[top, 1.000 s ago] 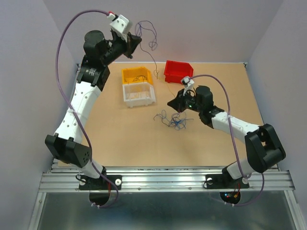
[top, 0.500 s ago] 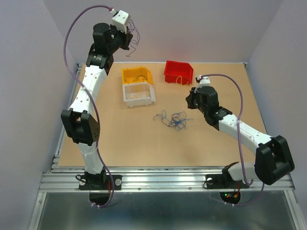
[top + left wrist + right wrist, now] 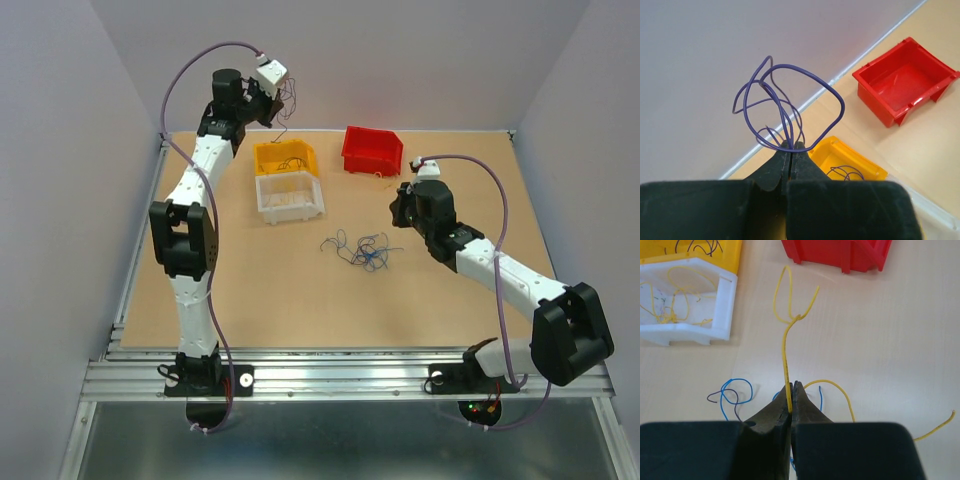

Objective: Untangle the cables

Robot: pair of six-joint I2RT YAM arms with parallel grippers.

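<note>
Top external view: cables heaped on the table; purple wire pinched in the closed left gripper near the yellow bin; yellow wire clamped tight by the right gripper; springy loops could be flung wide when released.

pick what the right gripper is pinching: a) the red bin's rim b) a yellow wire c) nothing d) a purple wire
b: in the right wrist view the right gripper is shut on a yellow wire standing up from its fingertips; the purple wire is in the left gripper.
</note>
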